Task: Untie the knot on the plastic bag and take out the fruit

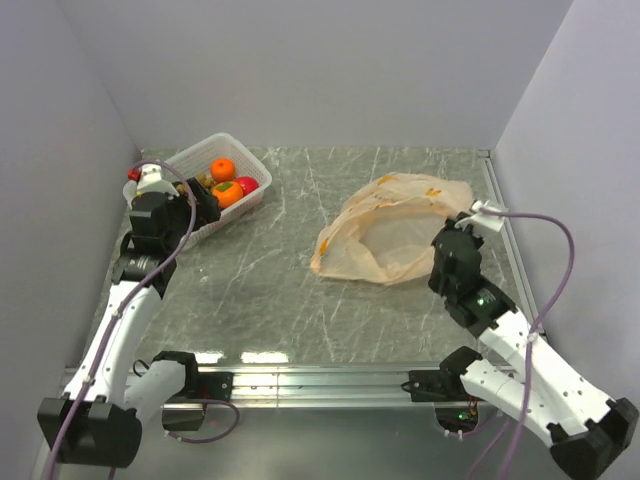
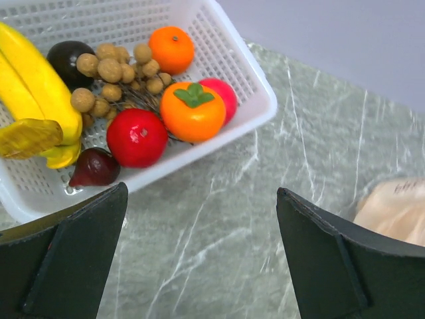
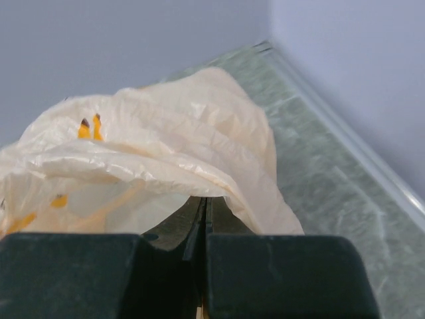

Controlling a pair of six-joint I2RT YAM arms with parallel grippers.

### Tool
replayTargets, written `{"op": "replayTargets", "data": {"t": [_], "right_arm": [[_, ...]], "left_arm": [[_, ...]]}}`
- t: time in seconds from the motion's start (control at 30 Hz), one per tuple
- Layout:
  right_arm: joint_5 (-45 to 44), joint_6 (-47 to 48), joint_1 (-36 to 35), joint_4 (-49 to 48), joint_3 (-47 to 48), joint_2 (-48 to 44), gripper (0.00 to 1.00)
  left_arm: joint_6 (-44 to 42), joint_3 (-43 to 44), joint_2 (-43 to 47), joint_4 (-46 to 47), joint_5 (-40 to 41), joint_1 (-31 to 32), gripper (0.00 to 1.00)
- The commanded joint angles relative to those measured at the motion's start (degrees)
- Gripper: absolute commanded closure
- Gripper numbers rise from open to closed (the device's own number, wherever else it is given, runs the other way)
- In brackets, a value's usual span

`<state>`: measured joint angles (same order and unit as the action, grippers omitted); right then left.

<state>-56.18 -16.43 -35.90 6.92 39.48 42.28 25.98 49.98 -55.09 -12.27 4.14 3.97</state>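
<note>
The plastic bag (image 1: 390, 225) lies slack on the table's right half, its mouth gaping toward the front, and no knot shows. My right gripper (image 1: 447, 238) is at its right edge, shut on the plastic bag (image 3: 166, 133), whose rim tents over the closed gripper (image 3: 206, 199). The fruit sits in the white basket (image 2: 259, 113): bananas (image 2: 33, 86), a red apple (image 2: 137, 137), a persimmon (image 2: 192, 113) and a bunch of brown balls (image 2: 113, 73). My left gripper (image 2: 200, 199) hangs open and holding nothing, just in front of the basket (image 1: 232, 137).
The basket also holds a tangerine (image 2: 171, 49), a dark round fruit (image 2: 70, 56) and a dark red fruit (image 2: 95, 167). Walls close in the table at the back and on both sides. A metal rail (image 1: 500, 215) runs along the right edge.
</note>
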Motion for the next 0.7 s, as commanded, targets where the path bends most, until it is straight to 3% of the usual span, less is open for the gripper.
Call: {"op": "replayTargets", "data": {"t": [0.0, 0.23, 0.33, 0.37, 0.47, 0.67], "right_arm": [[-1.0, -4.7, 9.1, 0.6, 4.4, 3.5, 1.00], [8.8, -16.5, 28.3, 7.9, 4.9, 9.1, 0.96], [12.0, -19.7, 33.7, 11.0, 4.2, 10.1, 0.77], [12.4, -20.3, 34.6, 11.8, 4.2, 9.7, 0.53], [12.5, -20.0, 35.0, 14.5, 5.1, 8.1, 0.12], [16.0, -16.4, 34.2, 20.0, 10.3, -2.2, 0.06]], "left_arm": [[-4.6, -1.1, 3.8, -0.5, 1.3, 4.1, 0.01], [-5.8, -1.3, 8.0, -0.7, 7.6, 9.0, 0.01], [-6.1, -1.5, 9.1, -0.8, 10.1, 10.5, 0.01], [-6.2, -1.5, 9.4, -0.8, 10.5, 10.7, 0.01], [-5.7, -1.5, 10.2, -1.2, 10.9, 11.1, 0.01], [-3.9, 2.3, 11.9, -7.2, 12.6, 11.2, 0.01]]}}
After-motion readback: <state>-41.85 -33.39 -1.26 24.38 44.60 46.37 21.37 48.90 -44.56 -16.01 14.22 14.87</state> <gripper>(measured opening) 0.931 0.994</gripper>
